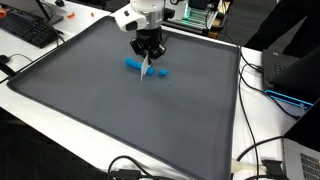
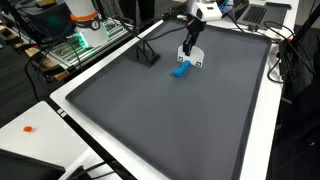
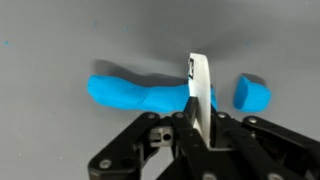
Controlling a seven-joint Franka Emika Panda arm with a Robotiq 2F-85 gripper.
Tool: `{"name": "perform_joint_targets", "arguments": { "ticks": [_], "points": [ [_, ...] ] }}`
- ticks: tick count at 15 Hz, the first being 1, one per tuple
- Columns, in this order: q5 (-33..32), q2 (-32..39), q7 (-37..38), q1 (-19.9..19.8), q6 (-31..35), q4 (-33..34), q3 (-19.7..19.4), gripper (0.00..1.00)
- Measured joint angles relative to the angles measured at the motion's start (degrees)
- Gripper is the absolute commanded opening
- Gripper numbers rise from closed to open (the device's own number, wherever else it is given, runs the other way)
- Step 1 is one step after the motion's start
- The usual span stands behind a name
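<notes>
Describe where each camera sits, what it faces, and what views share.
Exterior view: high, by one edge, looking down on the grey mat; tool shows.
Exterior view: raised at a corner, looking along the mat; tool shows.
Wrist view: on the wrist, looking down; tool holds a white blade.
All share the blue clay roll.

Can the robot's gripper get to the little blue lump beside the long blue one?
Probably yes. The gripper hangs just above the grey mat, and the little blue lump lies close beside it with nothing between. But its jaws are shut on a white blade, so it could poke, hardly grab.
</notes>
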Motion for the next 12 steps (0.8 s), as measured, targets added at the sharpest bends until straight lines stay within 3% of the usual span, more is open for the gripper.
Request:
{"name": "perform_joint_targets", "arguments": {
  "ticks": [12],
  "points": [
    [1.41, 0.03, -0.07, -0.02, -1.24, 0.0, 0.6, 0.02]
  ]
}}
